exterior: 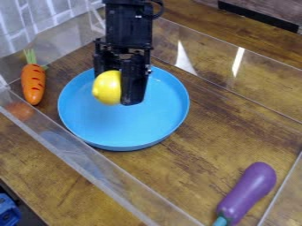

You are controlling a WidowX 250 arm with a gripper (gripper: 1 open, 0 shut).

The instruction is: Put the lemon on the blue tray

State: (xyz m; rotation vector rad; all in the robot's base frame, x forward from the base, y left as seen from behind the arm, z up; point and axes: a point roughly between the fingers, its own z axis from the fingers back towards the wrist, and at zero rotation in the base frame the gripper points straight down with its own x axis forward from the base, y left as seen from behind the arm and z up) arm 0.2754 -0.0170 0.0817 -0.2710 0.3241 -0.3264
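The lemon (108, 86) is a small bright-yellow oval held between the black fingers of my gripper (119, 86). The gripper is shut on it and hangs over the left part of the blue tray (160, 119), a large round light-blue dish in the middle of the wooden table. I cannot tell whether the lemon touches the tray floor or hovers just above it. The arm comes down from the top of the view and hides the tray's far rim.
An orange carrot (33, 81) with a green top lies left of the tray. A purple eggplant (245, 194) lies at the front right. Clear plastic walls (71, 154) border the table at the front left and back.
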